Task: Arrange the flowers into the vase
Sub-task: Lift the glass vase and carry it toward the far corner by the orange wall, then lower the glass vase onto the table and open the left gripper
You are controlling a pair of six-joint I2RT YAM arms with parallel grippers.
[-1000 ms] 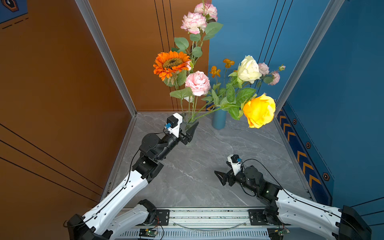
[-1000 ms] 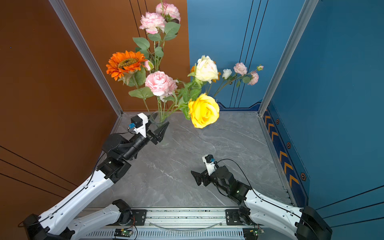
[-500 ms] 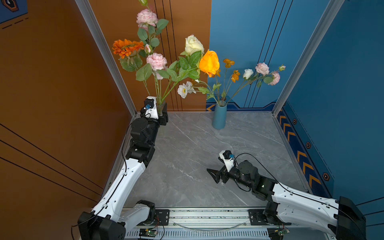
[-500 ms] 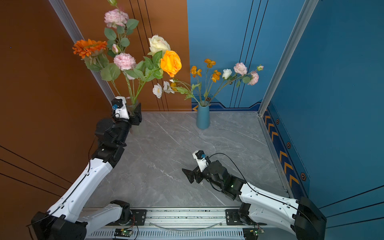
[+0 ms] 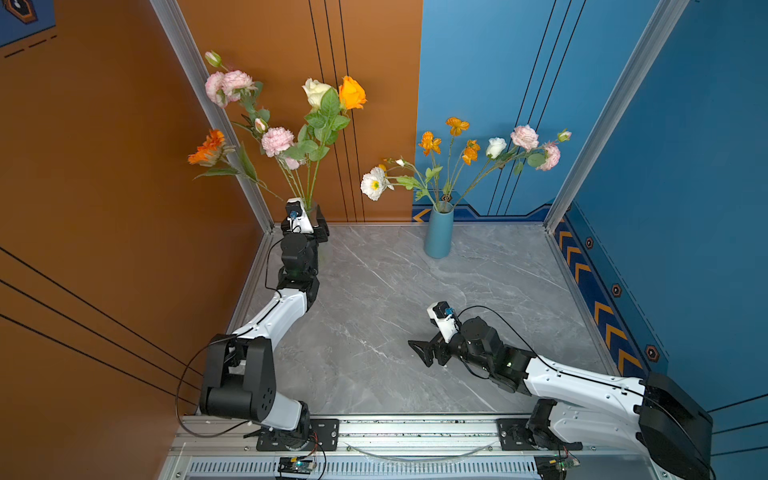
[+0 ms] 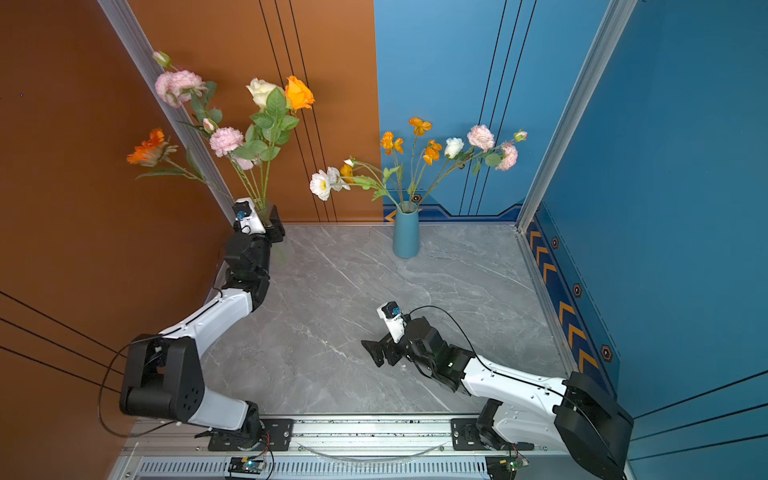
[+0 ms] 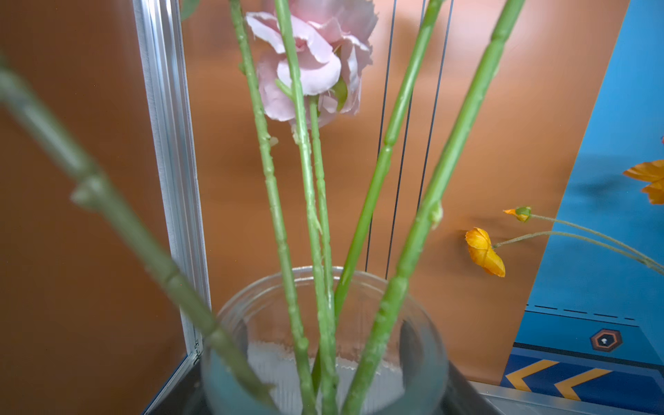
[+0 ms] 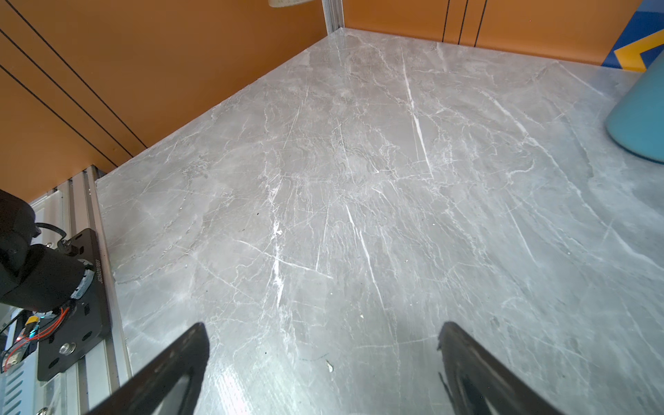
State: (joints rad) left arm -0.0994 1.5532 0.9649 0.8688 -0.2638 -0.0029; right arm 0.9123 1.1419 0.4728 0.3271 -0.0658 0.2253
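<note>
Since one second ago the left claw [image 5: 306, 218] has carried the round clear glass jar [image 7: 424, 341] of long green-stemmed flowers [image 5: 320, 120] from the middle to the 11 o'clock corner of the grey marble table [image 5: 374, 316], clenched on it. Stems stand nearly upright, blooms up. At 5 o'clock the right claw [image 8: 323, 345] gapes empty.

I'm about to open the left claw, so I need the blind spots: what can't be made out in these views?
Glass jar base: cut off by the left wrist view's bottom edge; in both top views the left claw and its camera hide it. Whether it rests on the table: cannot tell.
Flowers in the jar: most blooms lie beyond the left wrist view's top edge.
Blue vase: cropped at the right wrist view's edge.
</note>
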